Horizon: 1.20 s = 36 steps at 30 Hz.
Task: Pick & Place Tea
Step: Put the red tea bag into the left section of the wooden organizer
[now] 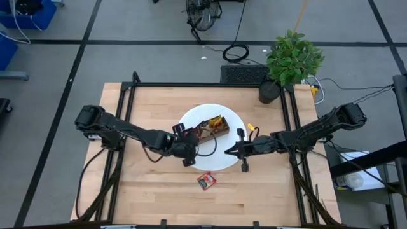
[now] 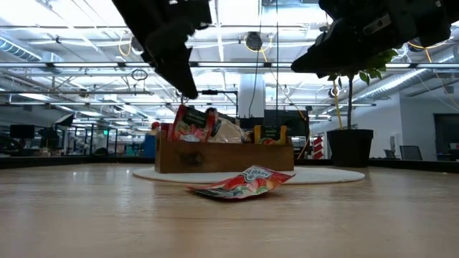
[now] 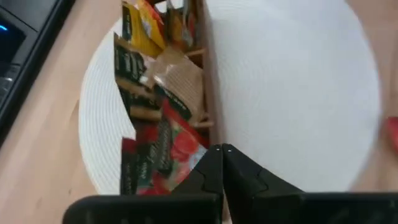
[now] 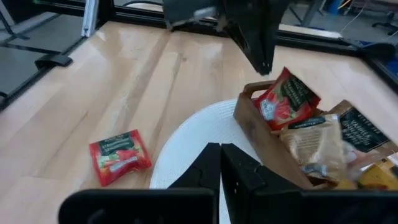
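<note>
A brown wooden tray [image 1: 219, 130] stands on a round white mat [image 1: 222, 159] at the table's middle. It holds the tea upright: red sachets [image 4: 286, 96] at one end, tan [image 4: 314, 146] and dark-labelled ones in the middle, yellow ones [image 3: 144, 28] at the other end. One red sachet [image 1: 205, 180] lies flat on the wood near the mat's front edge. My left gripper [image 3: 222, 151] hangs shut just above the tray's red end, holding nothing. My right gripper [image 4: 219, 149] is shut over the mat's right part, pointing toward the tray.
A potted plant [image 1: 289, 60] stands at the table's far right corner beside a black box [image 1: 245, 73]. Black frame rails [image 1: 127, 102] run along the table's left, far and right edges. Bare wood [image 1: 159, 197] spreads across the near part of the table.
</note>
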Available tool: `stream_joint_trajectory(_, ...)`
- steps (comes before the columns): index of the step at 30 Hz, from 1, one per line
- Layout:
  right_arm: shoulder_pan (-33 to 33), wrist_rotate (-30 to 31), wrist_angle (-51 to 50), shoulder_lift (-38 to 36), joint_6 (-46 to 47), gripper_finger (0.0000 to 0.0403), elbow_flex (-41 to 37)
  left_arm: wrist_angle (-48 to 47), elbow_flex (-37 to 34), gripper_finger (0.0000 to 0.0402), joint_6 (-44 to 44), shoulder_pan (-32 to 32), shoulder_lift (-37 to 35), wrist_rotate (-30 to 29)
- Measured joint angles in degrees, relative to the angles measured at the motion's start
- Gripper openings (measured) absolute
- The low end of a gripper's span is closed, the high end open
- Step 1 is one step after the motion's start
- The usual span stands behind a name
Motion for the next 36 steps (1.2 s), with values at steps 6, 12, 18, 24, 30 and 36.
stream_joint_trajectory(6,0.42,-13.20,4.30,2.90,2.43,0.0030,-1.23,4.03,0.00,0.0052,0.06,-5.48,-1.24,-0.11)
stream_joint_trajectory(12,3.61,-12.72,13.82,12.48,-0.37,0.0132,-2.60,14.40,0.02,0.0099,4.43,-12.35,-1.30,-5.22)
stream_joint_trajectory(18,7.83,-6.26,21.78,23.09,-14.29,0.0217,-0.88,14.16,0.02,0.0125,-0.33,-15.16,-1.28,-8.16)
stream_joint_trajectory(24,11.77,6.66,20.44,31.83,-31.08,0.0224,3.09,13.29,0.02,0.0127,-4.01,-16.51,-1.28,-8.13)
stream_joint_trajectory(30,12.39,9.87,15.88,35.12,-35.38,0.0215,8.13,13.13,0.02,0.0127,-5.01,-16.55,-1.28,-8.11)
stream_joint_trajectory(36,12.35,9.47,0.26,35.38,-38.62,0.0220,12.83,12.96,0.02,0.0127,-4.99,-16.55,-1.28,-8.11)
